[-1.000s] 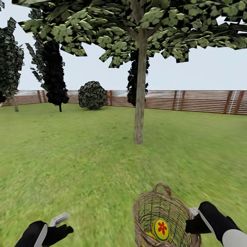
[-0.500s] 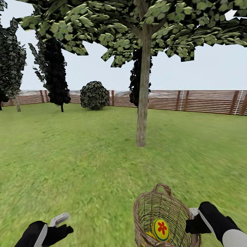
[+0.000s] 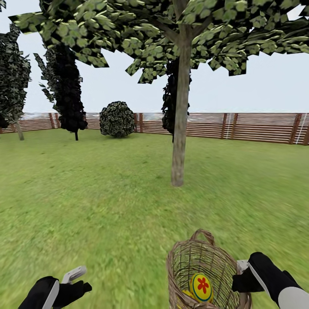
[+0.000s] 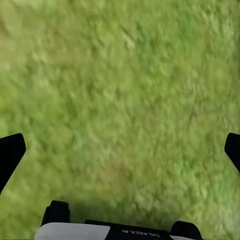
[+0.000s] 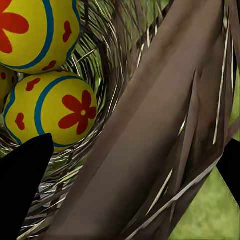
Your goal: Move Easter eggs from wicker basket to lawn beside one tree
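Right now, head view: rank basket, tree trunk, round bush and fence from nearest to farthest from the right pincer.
1. Basket: in the right pincer, gripped at its rim, eggs inside.
2. Tree trunk: ahead, mid-lawn.
3. Round bush: far, ahead-left, just before the fence.
4. Fence: along the lawn's far edge.

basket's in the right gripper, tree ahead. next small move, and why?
Probably keep rolling forward toward the tree. Its trunk stands well ahead across the lawn, while the right gripper holds the wicker basket by its rim with the Easter eggs inside. The left gripper is open and empty.
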You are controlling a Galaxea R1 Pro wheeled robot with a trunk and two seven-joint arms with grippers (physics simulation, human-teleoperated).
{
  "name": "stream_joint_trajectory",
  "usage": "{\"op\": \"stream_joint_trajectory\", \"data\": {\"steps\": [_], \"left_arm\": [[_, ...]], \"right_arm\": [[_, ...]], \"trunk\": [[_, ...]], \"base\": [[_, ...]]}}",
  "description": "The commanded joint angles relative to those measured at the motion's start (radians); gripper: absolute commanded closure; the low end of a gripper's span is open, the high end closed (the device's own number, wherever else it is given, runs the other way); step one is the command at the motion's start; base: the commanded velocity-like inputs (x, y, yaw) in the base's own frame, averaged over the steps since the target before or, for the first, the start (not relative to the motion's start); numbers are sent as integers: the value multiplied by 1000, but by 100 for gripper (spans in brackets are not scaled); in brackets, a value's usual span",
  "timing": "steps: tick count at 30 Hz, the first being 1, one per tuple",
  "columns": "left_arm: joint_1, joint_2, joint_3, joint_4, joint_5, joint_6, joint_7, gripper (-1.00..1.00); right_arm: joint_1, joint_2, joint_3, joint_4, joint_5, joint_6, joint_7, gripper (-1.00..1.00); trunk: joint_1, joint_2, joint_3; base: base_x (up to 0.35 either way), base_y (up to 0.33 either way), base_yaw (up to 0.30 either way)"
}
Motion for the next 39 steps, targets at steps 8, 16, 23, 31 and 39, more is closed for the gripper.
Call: {"op": "stream_joint_trajectory", "data": {"steps": [8,16,23,31,39], "left_arm": [[-1,1,3,-1,8,7,1,-100],[-1,0,3,-1,8,7,1,-100],[-1,0,3,-1,8,7,1,-100],[-1,0,3,-2,9,7,1,-100],[-1,0,3,-2,8,7,1,-100]], "right_arm": [[-1,-1,4,-2,0,4,9,100],[-1,-1,5,-2,0,2,9,100],[-1,-1,4,-2,-1,4,8,100],[-1,-1,4,-2,-3,4,8,100],[-1,-1,4,-1,-3,4,8,100]], "trunk": [[1,-1,-1],[1,-1,-1],[1,-1,-6],[1,-1,-6],[1,-1,-6]], "base": [[337,16,0],[337,99,9],[337,105,219],[337,105,24],[337,105,0]]}}
